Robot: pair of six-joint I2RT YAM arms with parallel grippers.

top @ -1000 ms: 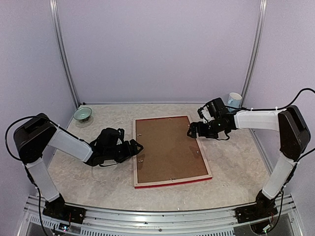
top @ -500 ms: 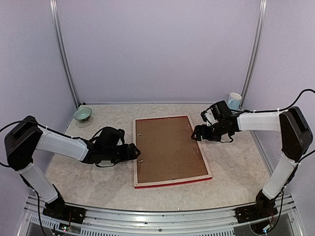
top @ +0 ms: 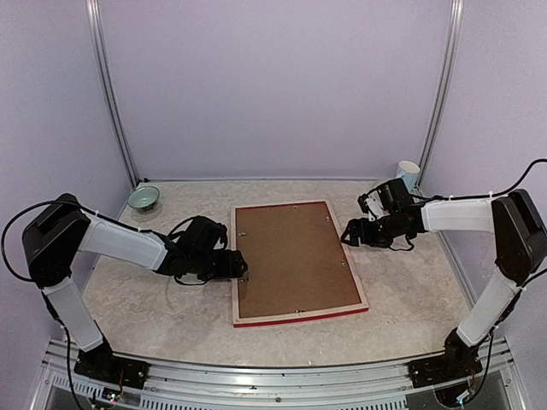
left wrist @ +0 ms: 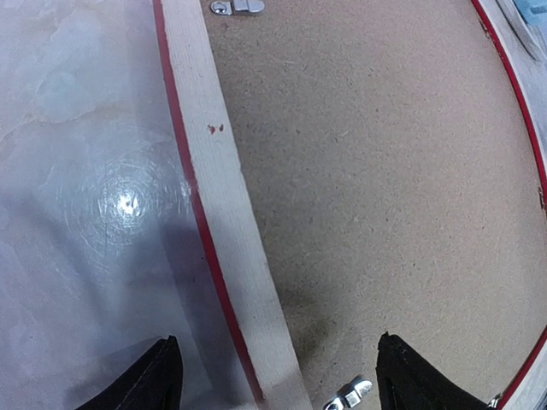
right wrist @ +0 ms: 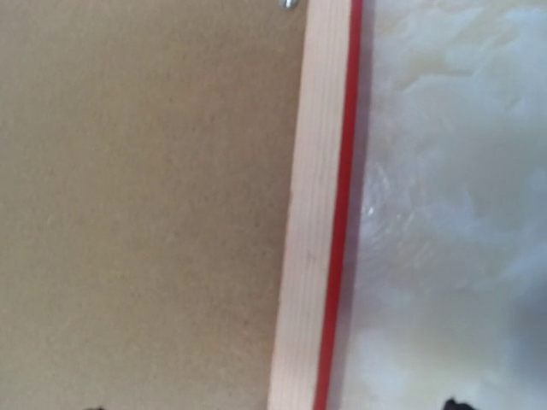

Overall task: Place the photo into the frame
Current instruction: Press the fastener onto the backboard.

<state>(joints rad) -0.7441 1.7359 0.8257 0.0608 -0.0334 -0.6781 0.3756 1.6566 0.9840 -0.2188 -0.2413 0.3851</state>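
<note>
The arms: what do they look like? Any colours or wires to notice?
Both match. The left arm and right arm have smooth white links between chunky black joints. The left gripper and right gripper are black, with two fingers each. Thin black cables loop out near the shoulders.

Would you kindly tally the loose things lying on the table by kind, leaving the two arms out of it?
Picture frame, face down: 1
Brown backing board, set in the frame: 1
Green bowl: 1
White cup: 1
Total: 4
</note>
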